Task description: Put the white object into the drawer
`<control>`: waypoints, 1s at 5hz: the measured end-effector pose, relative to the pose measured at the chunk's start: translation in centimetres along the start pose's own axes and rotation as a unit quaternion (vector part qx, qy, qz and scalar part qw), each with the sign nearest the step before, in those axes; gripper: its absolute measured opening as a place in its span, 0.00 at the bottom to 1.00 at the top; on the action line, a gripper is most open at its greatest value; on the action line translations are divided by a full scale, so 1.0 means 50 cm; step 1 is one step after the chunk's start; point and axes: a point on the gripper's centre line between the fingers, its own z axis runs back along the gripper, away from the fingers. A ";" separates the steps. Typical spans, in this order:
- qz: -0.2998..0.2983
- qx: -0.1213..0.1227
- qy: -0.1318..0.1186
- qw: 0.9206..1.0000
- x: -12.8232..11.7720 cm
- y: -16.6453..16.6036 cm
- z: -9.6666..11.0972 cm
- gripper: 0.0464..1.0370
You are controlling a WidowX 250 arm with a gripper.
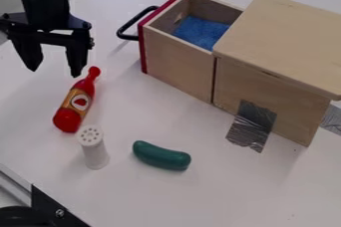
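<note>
We judge ourselves at the pick-up step: the drawer (176,64) is already pulled out and the white shaker (94,150) stands on the table (143,198), outside it, towards seven o'clock. Our gripper (54,72) hangs at about eleven o'clock from the shaker, its fingers spread with nothing between them. Next we should go over the shaker, lower around it, close, lift clear of the drawer wall and head towards one o'clock, to release above the blue cloth (201,31) inside. The red bottle (77,101) lies at eleven o'clock from the shaker, its base close by, so a low approach could knock it. The green cucumber (161,156) sits at three o'clock, and the black handle (125,28) juts out towards ten, worth avoiding.
</note>
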 end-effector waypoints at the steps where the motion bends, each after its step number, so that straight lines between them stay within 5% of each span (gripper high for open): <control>1: 0.000 -0.004 0.012 1.000 -0.006 -0.003 -0.011 0.96; 5: -0.067 -0.052 -0.015 0.996 -0.086 -0.046 0.036 0.96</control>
